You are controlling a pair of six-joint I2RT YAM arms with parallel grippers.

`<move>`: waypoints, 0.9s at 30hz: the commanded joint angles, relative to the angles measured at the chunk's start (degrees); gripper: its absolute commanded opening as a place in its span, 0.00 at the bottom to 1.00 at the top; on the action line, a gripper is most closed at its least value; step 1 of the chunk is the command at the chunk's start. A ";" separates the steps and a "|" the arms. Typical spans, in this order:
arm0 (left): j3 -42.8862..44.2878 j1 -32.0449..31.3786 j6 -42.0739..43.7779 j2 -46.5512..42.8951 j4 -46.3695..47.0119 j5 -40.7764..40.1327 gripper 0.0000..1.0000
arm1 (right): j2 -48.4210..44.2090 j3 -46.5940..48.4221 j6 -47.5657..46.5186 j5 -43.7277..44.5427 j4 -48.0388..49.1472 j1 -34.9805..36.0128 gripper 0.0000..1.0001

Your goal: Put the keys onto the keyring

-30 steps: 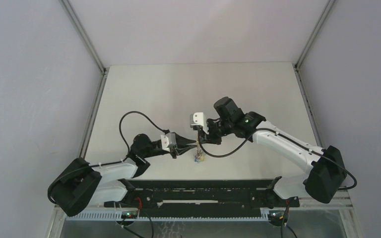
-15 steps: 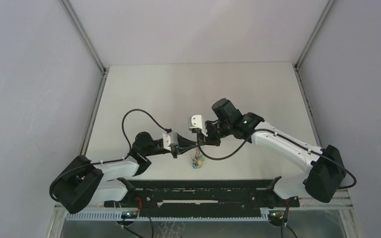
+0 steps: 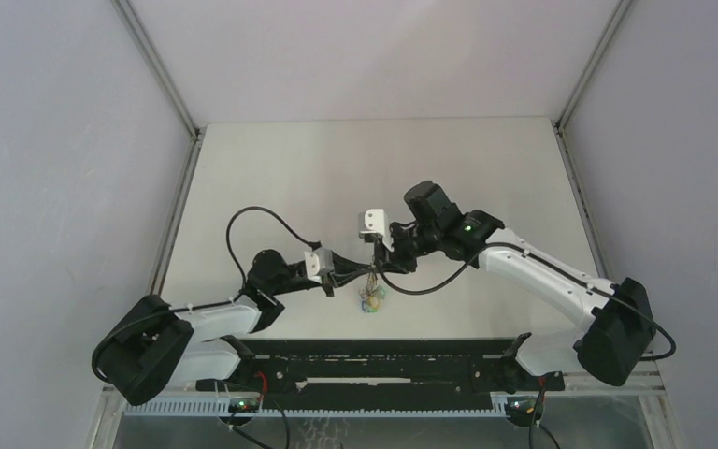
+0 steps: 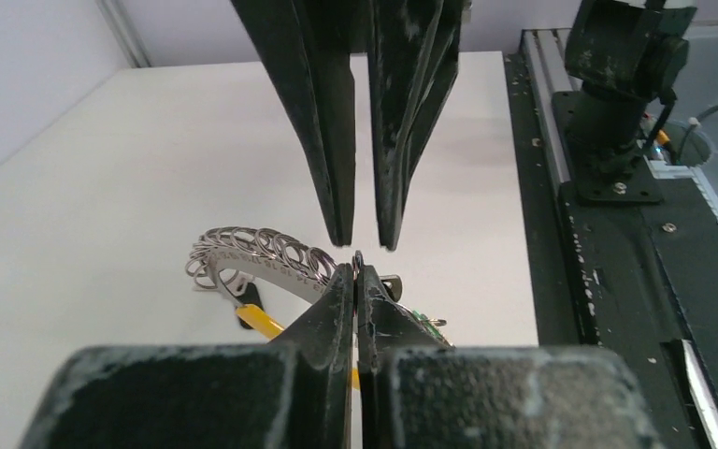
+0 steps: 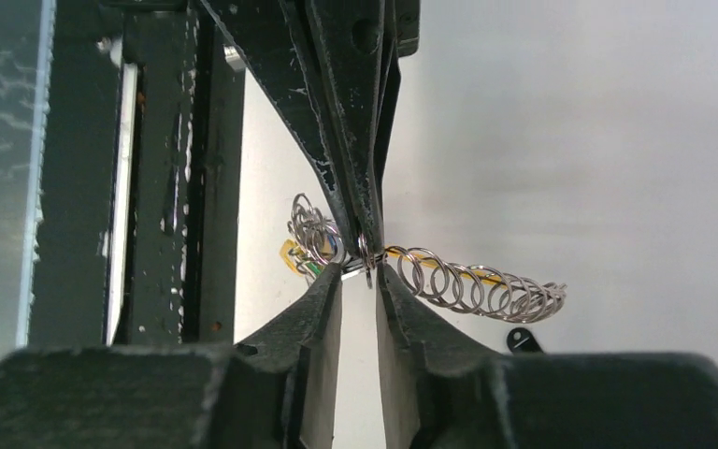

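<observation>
Keyring (image 4: 262, 254) looks like a springy silver coil of tiny loops, clenched in the left pincer (image 4: 353, 273). Right pincer (image 5: 360, 273) is cracked apart, grasping nothing. Overhead shows keys (image 3: 371, 297) hanging over the matte surface (image 3: 290, 168); wrist cams mostly hide them.

Bright even diffuse light w/ faint shadows; wrist views blurry at bottom, top view sharp
</observation>
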 commanded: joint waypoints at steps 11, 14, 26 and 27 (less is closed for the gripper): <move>-3.63 0.80 -4.66 -0.38 19.01 -5.32 0.00 | -9.74 -11.57 16.04 -7.57 22.38 -4.79 0.26; -3.93 0.80 -4.51 -0.88 18.97 -5.49 0.00 | -9.66 -13.79 17.10 -8.58 25.93 -5.59 0.26; -4.00 0.89 -4.52 -1.27 18.98 -4.66 0.00 | -10.22 -16.89 19.41 -8.28 34.08 -6.69 0.26; -4.03 0.89 -4.50 -1.37 18.97 -4.65 0.00 | -10.36 -17.11 19.33 -8.66 34.41 -6.71 0.26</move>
